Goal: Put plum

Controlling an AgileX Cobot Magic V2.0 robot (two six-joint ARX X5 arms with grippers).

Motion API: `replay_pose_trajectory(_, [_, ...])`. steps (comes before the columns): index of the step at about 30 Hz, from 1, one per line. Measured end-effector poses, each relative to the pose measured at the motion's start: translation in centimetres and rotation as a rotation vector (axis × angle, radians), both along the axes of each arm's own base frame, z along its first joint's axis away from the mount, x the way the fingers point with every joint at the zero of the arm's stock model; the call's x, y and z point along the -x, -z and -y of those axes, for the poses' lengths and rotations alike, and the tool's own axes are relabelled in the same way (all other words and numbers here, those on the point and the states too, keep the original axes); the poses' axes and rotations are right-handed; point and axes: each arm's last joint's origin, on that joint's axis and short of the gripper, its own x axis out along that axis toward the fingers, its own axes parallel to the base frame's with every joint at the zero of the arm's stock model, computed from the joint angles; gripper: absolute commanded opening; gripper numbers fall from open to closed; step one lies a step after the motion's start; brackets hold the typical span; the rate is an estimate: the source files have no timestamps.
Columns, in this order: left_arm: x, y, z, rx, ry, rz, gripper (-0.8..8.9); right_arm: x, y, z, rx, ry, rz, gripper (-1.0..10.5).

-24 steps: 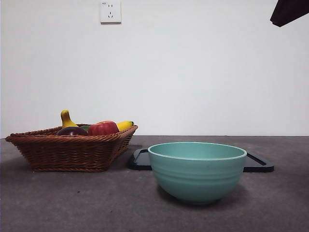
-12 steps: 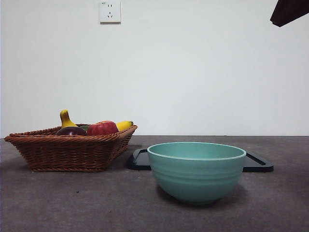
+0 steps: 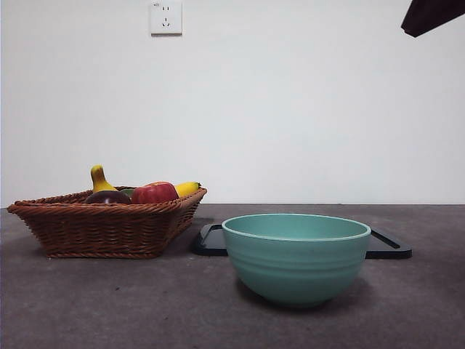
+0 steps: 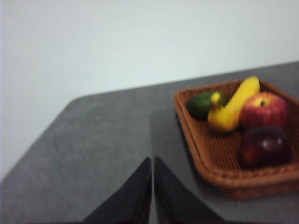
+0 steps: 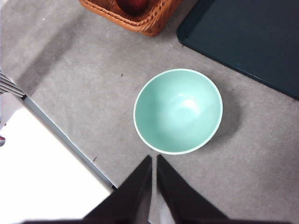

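The plum (image 3: 107, 197) is dark maroon and lies in the wicker basket (image 3: 102, 225) at the table's left, beside a red apple (image 3: 155, 193). In the left wrist view the plum (image 4: 264, 146) rests at the basket's near edge, in front of the apple (image 4: 263, 109). My left gripper (image 4: 153, 161) is shut and empty, hovering over bare table some way to the side of the basket (image 4: 210, 163). High over the table, my right gripper (image 5: 154, 158) is also shut and empty, looking down on a teal bowl (image 5: 178, 111).
The teal bowl (image 3: 296, 256) stands near the front, right of centre. A black tray (image 3: 389, 246) lies behind it. The basket also holds a yellow gourd (image 4: 229, 112) and a green fruit (image 4: 203, 103). A black arm tip (image 3: 432, 14) shows at the top right corner.
The black arm tip at the top right corner has shifted slightly up and to the left. The basket, fruit, bowl and tray have not moved.
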Motion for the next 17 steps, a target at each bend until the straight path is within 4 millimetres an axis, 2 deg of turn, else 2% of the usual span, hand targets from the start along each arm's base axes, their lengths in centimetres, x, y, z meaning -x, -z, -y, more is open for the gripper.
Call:
replay_pose_trajectory(11, [0.1,1.2,0.0,0.020,-0.003,-0.120,0.07,0.0,0.0,0.0,-0.001,0.000,0.002,0.0])
replay_pose_trajectory(17, [0.1,1.2,0.0,0.047,-0.007,-0.123,0.07,0.0,0.0,0.0,-0.002,0.000,0.003,0.0])
